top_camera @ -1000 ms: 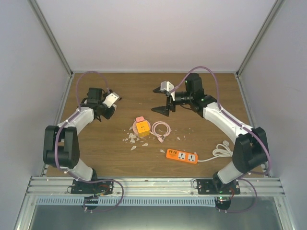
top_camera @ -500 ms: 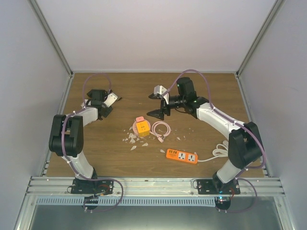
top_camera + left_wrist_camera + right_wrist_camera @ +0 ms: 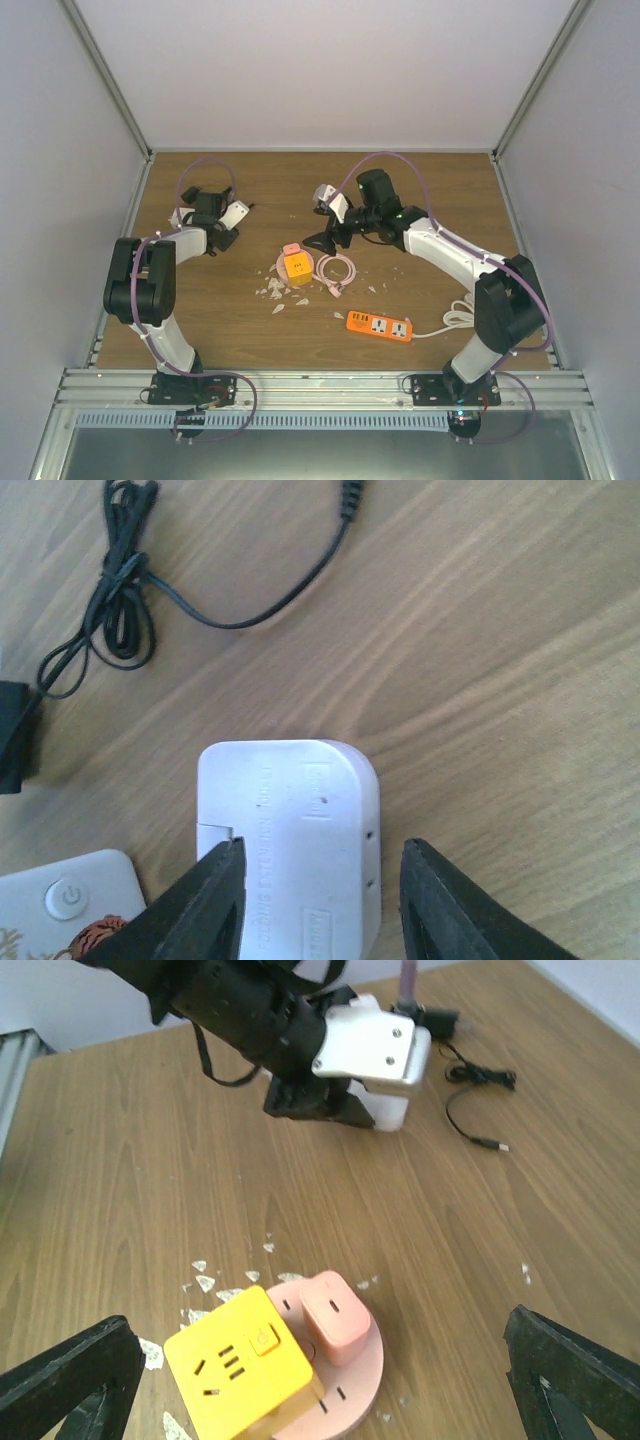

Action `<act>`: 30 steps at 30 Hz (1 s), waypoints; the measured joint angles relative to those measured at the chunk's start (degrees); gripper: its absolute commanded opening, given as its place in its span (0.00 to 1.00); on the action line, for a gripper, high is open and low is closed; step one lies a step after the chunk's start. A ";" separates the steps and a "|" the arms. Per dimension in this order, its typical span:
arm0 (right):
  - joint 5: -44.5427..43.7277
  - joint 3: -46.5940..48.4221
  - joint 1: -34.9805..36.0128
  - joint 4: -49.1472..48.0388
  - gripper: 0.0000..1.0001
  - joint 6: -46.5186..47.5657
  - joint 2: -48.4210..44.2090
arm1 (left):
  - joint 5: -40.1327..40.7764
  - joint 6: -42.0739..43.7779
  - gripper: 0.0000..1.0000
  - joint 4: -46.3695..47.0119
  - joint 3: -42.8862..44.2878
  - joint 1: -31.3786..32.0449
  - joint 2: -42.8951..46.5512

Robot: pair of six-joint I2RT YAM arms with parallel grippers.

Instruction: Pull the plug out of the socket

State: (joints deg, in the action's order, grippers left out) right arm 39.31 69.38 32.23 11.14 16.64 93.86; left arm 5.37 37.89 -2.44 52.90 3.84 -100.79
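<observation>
A round pink socket (image 3: 350, 1400) (image 3: 303, 276) lies mid-table. A pink plug (image 3: 335, 1315) (image 3: 291, 248) and a yellow cube adapter (image 3: 235, 1365) (image 3: 297, 265) are both seated in it. My right gripper (image 3: 318, 1360) (image 3: 322, 218) hovers above and behind them, open wide, with nothing between its fingers. My left gripper (image 3: 320, 900) (image 3: 222, 238) is at the far left of the table, its jaws astride a white adapter (image 3: 290, 840) (image 3: 392, 1115). The left finger is at the adapter's edge and a gap shows on the right.
A pink cable coil (image 3: 336, 268) lies right of the socket, with white flakes (image 3: 272, 290) at its front left. An orange power strip (image 3: 380, 326) with a white cord (image 3: 464, 318) sits front right. A black cable (image 3: 125, 605) and a white button device (image 3: 62, 908) lie near the left gripper.
My right arm has swung left and forward, bringing its open gripper closer to the socket. The left gripper's jaws have parted around the white adapter.
</observation>
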 measured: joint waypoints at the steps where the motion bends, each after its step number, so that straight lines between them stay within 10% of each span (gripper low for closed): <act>1: -0.85 -0.09 0.00 0.48 1.00 -0.44 0.00 | -0.42 -0.11 0.52 -0.33 0.00 0.00 0.00; 10: -7.13 -4.50 1.70 2.08 0.99 -6.95 -1.01 | -5.33 -1.79 0.98 -3.61 0.31 0.04 0.15; 30: -27.19 -4.96 17.03 0.83 1.00 -14.43 2.05 | -10.14 -4.83 0.99 -4.81 0.26 0.02 8.41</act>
State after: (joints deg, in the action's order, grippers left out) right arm 12.12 64.42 49.25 11.97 2.22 95.92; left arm -4.78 33.06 -7.25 53.17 3.86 -92.38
